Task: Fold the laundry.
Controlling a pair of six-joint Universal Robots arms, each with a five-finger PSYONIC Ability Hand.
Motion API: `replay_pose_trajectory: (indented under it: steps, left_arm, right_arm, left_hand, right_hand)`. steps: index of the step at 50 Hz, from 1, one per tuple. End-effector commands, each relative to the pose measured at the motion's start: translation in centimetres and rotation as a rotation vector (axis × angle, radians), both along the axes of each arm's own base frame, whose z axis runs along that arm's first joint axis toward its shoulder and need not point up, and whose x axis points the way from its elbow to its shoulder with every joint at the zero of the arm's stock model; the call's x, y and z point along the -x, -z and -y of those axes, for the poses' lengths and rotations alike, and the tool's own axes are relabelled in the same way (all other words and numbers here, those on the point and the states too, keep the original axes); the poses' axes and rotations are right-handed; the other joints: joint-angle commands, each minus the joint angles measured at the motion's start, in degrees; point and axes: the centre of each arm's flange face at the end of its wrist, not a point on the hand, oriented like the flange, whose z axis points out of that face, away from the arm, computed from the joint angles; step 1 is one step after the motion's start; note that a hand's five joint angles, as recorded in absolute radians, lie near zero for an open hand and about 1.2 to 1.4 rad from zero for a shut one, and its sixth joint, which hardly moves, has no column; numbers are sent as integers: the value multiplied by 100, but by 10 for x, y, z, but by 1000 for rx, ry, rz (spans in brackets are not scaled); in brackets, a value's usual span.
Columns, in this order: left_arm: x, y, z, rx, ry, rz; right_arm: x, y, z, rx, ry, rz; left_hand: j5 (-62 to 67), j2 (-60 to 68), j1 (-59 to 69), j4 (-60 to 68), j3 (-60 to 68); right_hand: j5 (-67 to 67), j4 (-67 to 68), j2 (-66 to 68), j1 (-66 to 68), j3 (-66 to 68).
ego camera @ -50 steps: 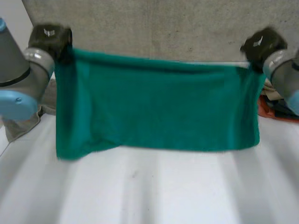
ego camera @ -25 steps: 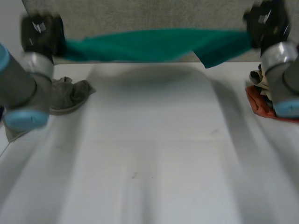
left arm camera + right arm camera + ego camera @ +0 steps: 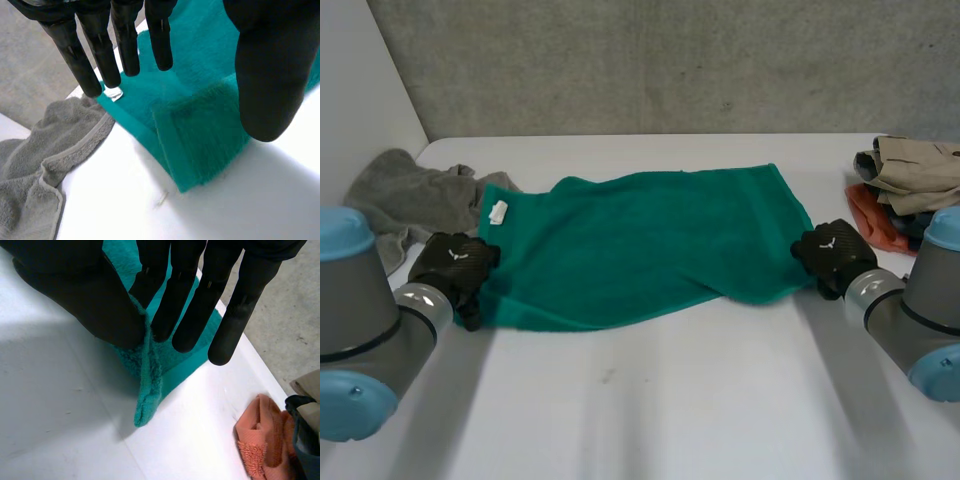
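The green towel (image 3: pixel 650 245) lies spread mid-desk (image 3: pixel 670 400). The left hand (image 3: pixel 455 262), at its 9 o'clock corner, hovers with fingers straight and splayed. The right hand (image 3: pixel 832 255), at 3 o'clock, pinches the towel's edge against its thumb.

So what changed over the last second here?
Both hands came down, laying the green towel, earlier stretched in the air, on the table. The left hand has let go of its corner; the right hand still pinches the other. The grey towel and clothes pile stayed put.
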Motion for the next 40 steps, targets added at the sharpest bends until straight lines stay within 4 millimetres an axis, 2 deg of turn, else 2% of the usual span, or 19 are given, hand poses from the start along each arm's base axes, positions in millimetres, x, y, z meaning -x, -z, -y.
replay_pose_trajectory:
  steps: [1,5,12,14,18,21,26,29,31,40]
  left_arm:
    - [10,-19,-5,-31,64,-13]
    - [12,-18,3,-51,58,0]
    - [12,-1,18,-148,4,51]
    - [10,2,13,-207,-4,73]
    - [7,-3,4,-257,-12,78]
    - [5,-11,1,-231,-20,48]
    - [4,-22,-22,-187,-20,-24]
    - [3,-11,-39,-210,-3,-26]
    - [1,-4,-43,-208,0,-21]
    - [-8,28,-36,-141,1,24]
  right_arm:
    - [-1,-3,-1,8,-2,4]
    - [-1,-3,-2,7,-4,-2]
    - [1,0,-3,4,-2,-13]
    - [2,0,-2,5,2,-20]
    - [5,-2,0,12,13,-26]
    - [6,-4,1,18,17,-22]
    - [6,-4,0,19,15,-23]
    - [5,-3,0,17,12,-26]
    - [6,-2,0,14,14,-27]
    - [3,0,-3,9,4,-29]
  left_hand:
    - [117,27,38,104,9]
    - [150,60,71,138,43]
    - [873,783,794,861,765]
    - [874,784,795,861,766]
    - [874,784,795,861,766]
    - [874,784,795,861,766]
    - [773,683,694,761,666]
    - [623,532,543,610,515]
    - [505,414,425,492,397]
    - [420,329,340,407,312]
  right_hand:
    - [1109,1111,1194,1435,1153]
    - [1109,1111,1194,1435,1153]
    - [1109,1111,1194,1435,1153]
    - [1109,1111,1194,1435,1153]
    - [1109,1111,1194,1435,1153]
    - [1109,1111,1194,1435,1153]
    - [1109,1111,1194,1435,1153]
    - [1109,1111,1194,1435,1153]
    - [1109,1111,1194,1435,1153]
    - [1109,1111,1194,1435,1153]
